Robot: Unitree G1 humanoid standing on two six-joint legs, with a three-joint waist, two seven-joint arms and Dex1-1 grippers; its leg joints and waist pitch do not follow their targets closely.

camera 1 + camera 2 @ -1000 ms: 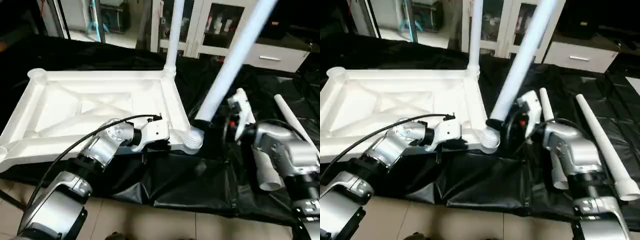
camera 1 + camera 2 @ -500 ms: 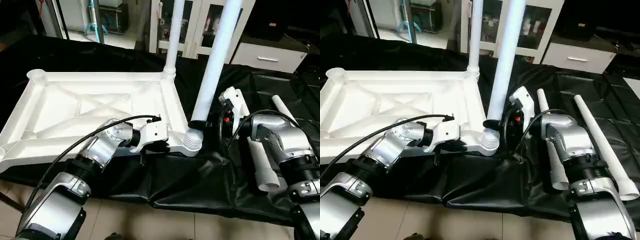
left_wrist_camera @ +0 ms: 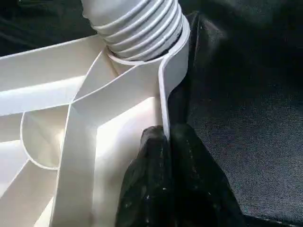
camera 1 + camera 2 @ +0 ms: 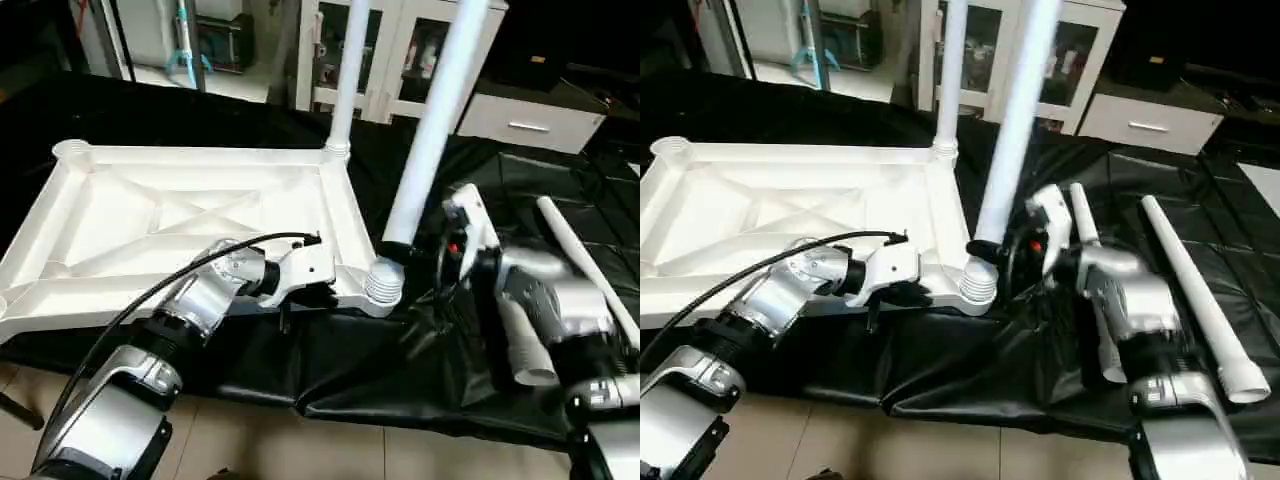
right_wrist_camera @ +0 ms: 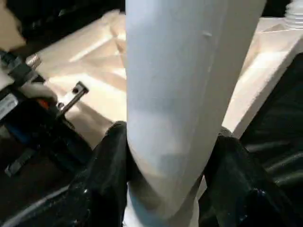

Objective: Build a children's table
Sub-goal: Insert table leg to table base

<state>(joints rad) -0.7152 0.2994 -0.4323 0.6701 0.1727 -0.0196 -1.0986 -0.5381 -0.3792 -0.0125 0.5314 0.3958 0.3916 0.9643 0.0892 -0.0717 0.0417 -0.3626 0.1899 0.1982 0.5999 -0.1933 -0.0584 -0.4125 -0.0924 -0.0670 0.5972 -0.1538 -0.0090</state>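
The white tabletop [image 4: 180, 215] lies upside down on black cloth, its X ribs facing up. One white leg [image 4: 347, 70] stands upright in the far right corner socket. My right gripper [image 5: 165, 189] is shut on a second leg [image 4: 435, 130] low on its shaft. That leg leans slightly right, and its ribbed lower end [image 3: 137, 28] meets the near right corner socket [image 4: 384, 283]. My left gripper [image 3: 166, 137] is shut on the tabletop's near rim, just beside that socket.
Two loose legs [image 4: 1190, 290] [image 4: 1077, 215] lie on the black cloth to the right, the nearer one partly behind my right arm. The cloth's front edge hangs over a tiled floor [image 4: 260, 440]. White cabinets [image 4: 400, 60] stand at the back.
The held leg swung from a strong rightward lean to nearly upright over the near right socket, then tipped slightly right again. My left gripper stayed on the rim.
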